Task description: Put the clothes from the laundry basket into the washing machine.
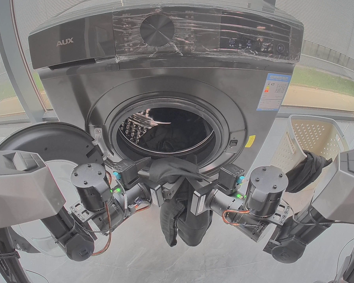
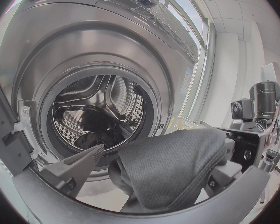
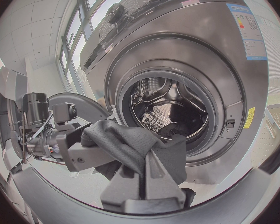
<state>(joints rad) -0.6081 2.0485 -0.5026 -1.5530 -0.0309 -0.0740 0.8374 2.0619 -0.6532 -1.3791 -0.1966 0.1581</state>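
Observation:
A black garment (image 1: 185, 217) hangs in front of the washing machine's (image 1: 78, 91) round opening, just below its rim. My right gripper (image 3: 145, 162) is shut on a fold of this garment (image 3: 130, 143); in the head view it (image 1: 196, 191) sits right of the cloth. My left gripper (image 2: 161, 154) is open: one bare finger (image 2: 84, 162) stands apart, and the garment (image 2: 171, 165) drapes over the other. Dark clothes (image 1: 173, 132) lie inside the drum. The laundry basket (image 1: 322, 136) stands to the right, with another black garment (image 1: 306, 171) hanging over its rim.
The machine's door (image 1: 47, 142) is swung open to the left, close beside my left arm. Grey floor (image 1: 145, 252) stretches below the grippers. Windows run behind the machine.

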